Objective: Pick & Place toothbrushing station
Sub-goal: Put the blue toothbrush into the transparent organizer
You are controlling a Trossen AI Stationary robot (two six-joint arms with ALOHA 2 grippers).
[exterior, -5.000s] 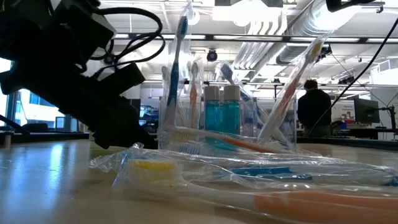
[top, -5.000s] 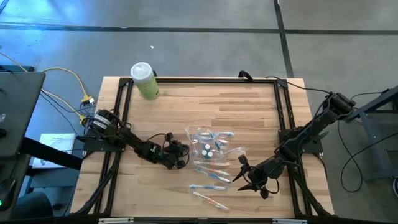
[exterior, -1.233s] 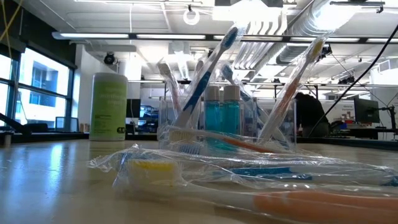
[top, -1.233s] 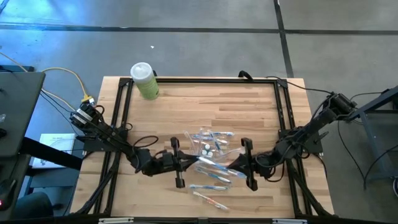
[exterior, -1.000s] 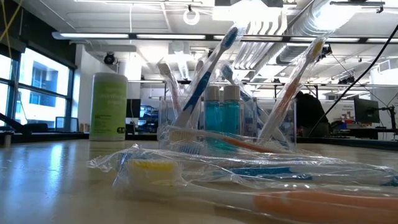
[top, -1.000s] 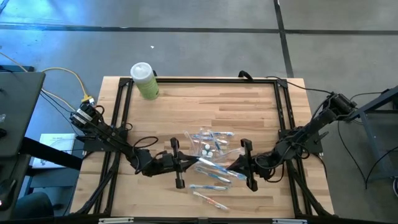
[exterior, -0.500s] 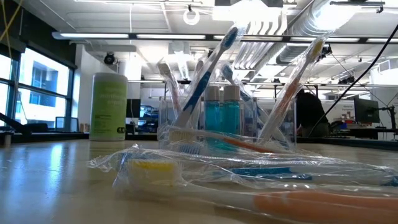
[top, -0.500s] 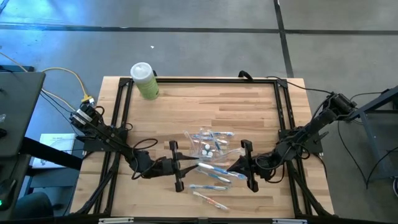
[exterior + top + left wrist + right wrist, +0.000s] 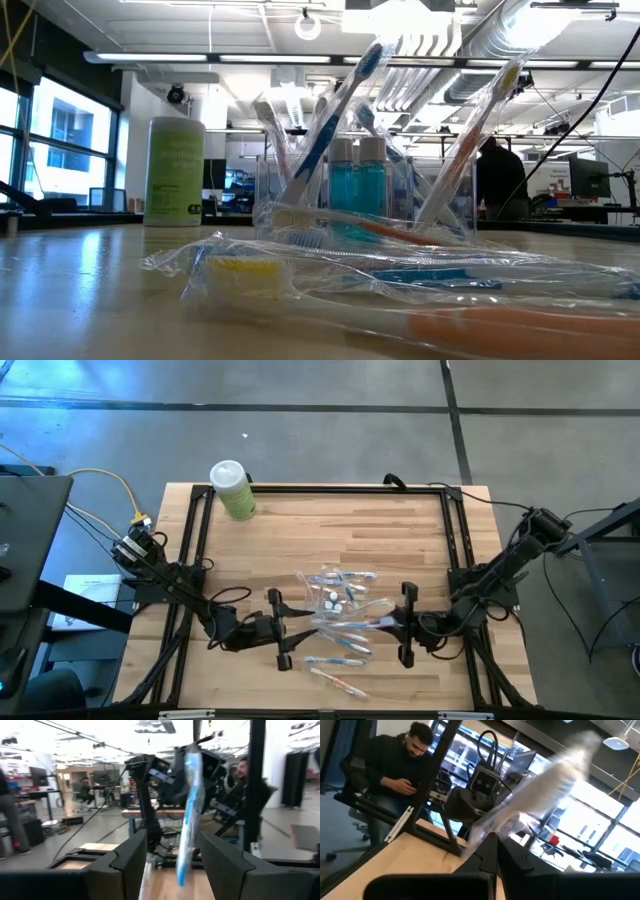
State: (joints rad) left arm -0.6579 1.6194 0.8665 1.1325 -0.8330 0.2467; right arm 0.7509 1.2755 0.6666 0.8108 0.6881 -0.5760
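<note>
1. My right gripper [image 9: 392, 622] was pressed together on one end of a wrapped blue toothbrush [image 9: 350, 623], holding it clear of the table [image 9: 400, 530] over the near middle.
2. My left gripper [image 9: 292, 630] faced it from the other side with its fingers [image 9: 127, 862] apart. The brush's free end [image 9: 189, 815] stood in the gap between them, touching neither as far as I could tell. I judged this a handover or a release: one hand keeps the brush steady while the other stands wide.
3. The clear holder [image 9: 365, 195] stood just beyond, mid-table, with brushes leaning in it and three white-capped tubes [image 9: 331, 599] inside.
4. More wrapped brushes [image 9: 335, 659] lay loose on the near side, just under my hands, so I had little room to lower anything there.
5. The green bottle [image 9: 233, 490] stood at the far left corner, well apart.
6. The far half of the table lay open; the black frame rails [image 9: 452, 540] bounded both sides.
</note>
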